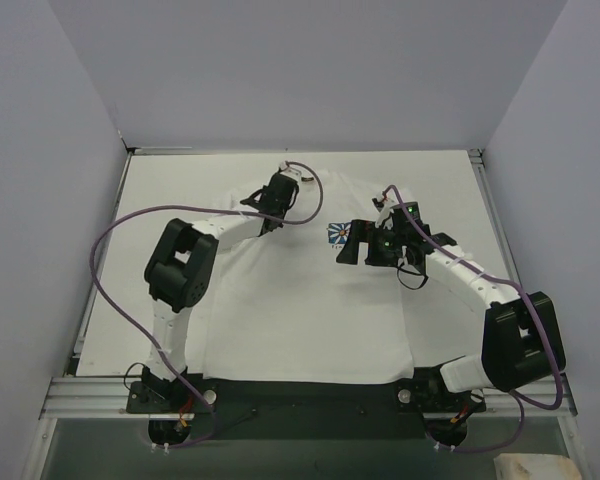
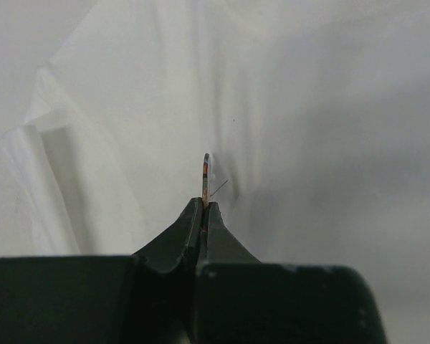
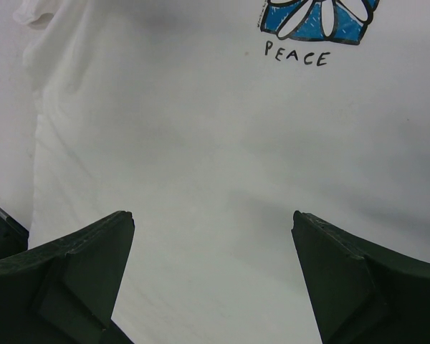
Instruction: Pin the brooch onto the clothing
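The white T-shirt lies flat on the table, its blue daisy print near the right arm. My left gripper is shut on the brooch, seen edge-on as a thin dark disc with an orange rim, its pin sticking out to the right. It hangs just over the shirt cloth near a sleeve. In the top view the left gripper is over the shirt's upper left. My right gripper is open and empty above the shirt, below the print and "PEACE". In the top view it sits beside the print.
The white table shows around the shirt, walled on three sides. A folded sleeve lies at the left of the left wrist view. A metal rail runs along the near edge by the arm bases.
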